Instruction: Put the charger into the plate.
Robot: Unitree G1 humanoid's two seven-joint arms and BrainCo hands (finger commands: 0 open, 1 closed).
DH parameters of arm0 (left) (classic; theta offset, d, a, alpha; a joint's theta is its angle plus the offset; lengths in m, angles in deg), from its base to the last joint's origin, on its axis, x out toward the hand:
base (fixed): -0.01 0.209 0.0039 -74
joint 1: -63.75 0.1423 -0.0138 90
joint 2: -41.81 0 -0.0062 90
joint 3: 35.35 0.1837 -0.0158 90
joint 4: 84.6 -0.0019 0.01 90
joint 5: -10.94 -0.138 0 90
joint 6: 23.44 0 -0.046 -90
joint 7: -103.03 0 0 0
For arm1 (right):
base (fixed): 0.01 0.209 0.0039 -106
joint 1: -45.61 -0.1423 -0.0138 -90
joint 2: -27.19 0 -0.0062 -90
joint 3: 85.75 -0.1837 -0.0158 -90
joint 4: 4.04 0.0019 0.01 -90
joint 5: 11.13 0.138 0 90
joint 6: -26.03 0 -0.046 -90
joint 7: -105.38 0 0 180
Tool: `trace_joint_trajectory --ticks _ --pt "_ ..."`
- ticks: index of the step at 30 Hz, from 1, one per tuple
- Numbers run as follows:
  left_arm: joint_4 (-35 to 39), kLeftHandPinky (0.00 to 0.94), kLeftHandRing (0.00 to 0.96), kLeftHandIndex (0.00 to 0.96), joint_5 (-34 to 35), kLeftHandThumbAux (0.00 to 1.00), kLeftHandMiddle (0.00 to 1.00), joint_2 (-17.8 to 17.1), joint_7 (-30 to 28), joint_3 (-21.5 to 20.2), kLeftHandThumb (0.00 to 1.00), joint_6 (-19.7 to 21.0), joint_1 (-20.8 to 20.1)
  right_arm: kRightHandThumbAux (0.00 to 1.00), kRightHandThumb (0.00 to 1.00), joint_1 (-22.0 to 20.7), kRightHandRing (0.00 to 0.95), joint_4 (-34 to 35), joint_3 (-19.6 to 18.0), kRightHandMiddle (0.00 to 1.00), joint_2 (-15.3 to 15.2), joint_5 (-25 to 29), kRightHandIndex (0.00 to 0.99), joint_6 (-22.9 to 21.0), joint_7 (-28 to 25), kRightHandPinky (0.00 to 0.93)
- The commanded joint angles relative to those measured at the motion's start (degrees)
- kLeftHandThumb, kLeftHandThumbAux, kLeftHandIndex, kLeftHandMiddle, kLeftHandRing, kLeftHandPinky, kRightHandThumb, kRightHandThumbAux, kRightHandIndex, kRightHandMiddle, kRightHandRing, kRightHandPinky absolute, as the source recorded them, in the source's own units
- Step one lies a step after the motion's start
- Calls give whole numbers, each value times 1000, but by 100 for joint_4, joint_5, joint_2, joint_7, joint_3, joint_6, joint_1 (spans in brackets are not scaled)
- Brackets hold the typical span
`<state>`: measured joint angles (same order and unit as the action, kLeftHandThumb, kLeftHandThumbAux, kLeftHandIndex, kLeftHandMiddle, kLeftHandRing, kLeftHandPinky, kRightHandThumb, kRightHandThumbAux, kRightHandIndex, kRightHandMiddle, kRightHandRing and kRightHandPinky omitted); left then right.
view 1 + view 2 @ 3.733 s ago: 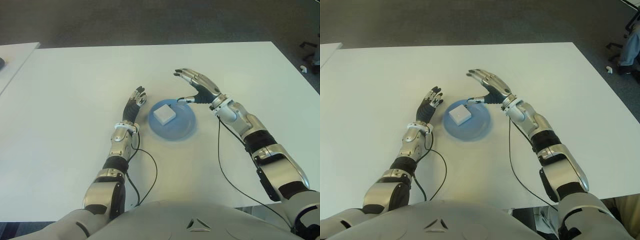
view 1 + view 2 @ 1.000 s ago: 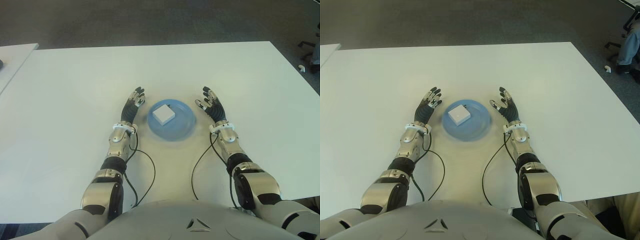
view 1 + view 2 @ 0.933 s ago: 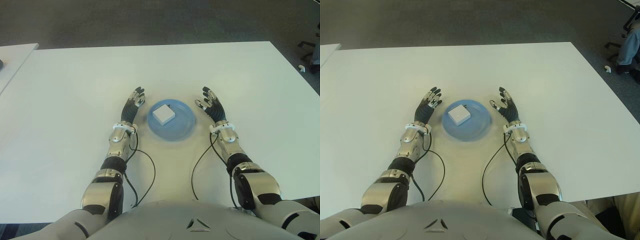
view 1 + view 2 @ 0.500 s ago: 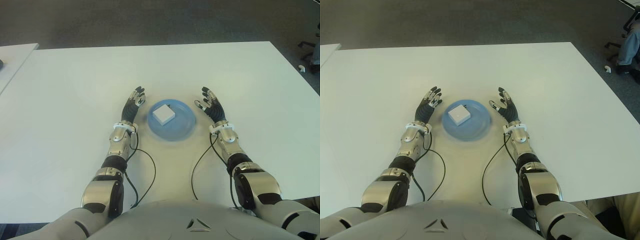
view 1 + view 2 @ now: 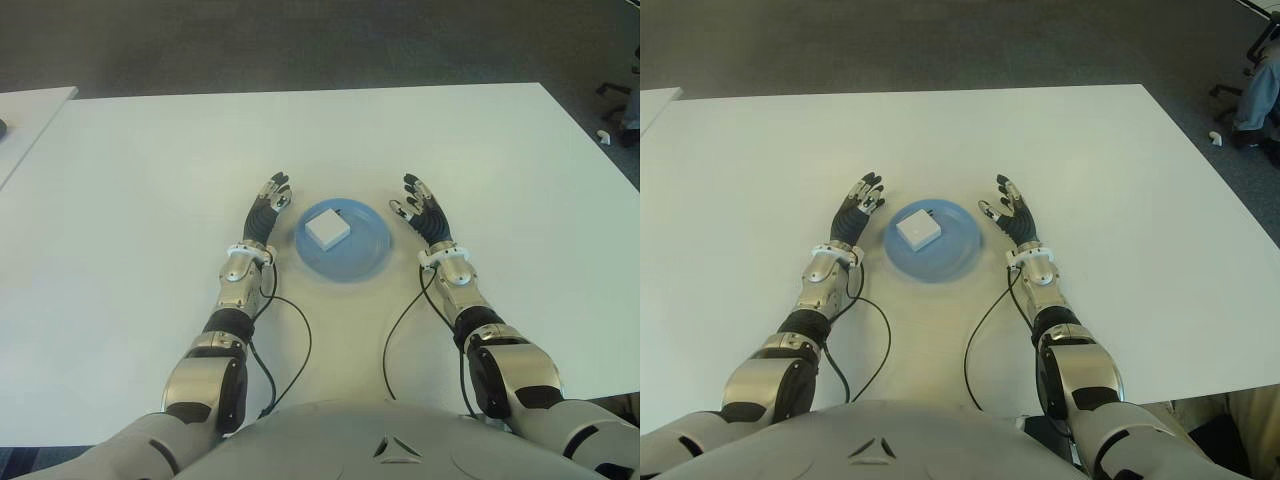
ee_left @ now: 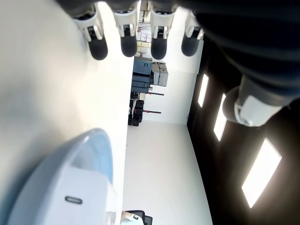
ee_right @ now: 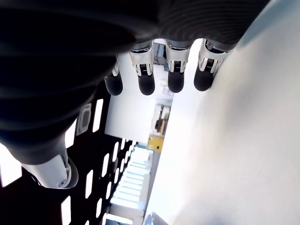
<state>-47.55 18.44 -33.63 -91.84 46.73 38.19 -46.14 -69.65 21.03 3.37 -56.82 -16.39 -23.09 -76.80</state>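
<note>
Item: charger (image 5: 328, 228), white, square block. Location: already inside my blue plate (image 5: 360, 262), toward the plate's far-left part, lying flat. It sits between my two hands, a little farther from my body than either wrist.

Item: my left hand (image 5: 266, 208). Fingers stretched out and relaxed, holding nothing. The charger lies to its right, just past the plate rim; this hand shows slightly the nearer of the two.

Item: my right hand (image 5: 423, 212). Fingers spread, holding nothing. The charger lies to its left, across most of the plate.

Item: white table (image 5: 150, 180), under everything.

Axis: the charger is near-square, so no long side worth noting; its corners point roughly toward and away from me.

Assessment: by my reading the placing is done, and the coming move asks only that both hands keep clear of the plate.
</note>
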Motion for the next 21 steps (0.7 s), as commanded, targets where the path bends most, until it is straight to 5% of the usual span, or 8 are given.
trace_joint_trajectory --ticks 1,21 --pt "-229 0 18 51 -102 468 91 -29 123 26 0 133 48 594 142 227 0 -217 28 0 55 -57 0 -166 1 4" --pt "-365 0 24 40 -100 468 94 -41 77 17 0 65 -2 579 163 265 0 -221 83 0 77 -154 0 -85 143 18"
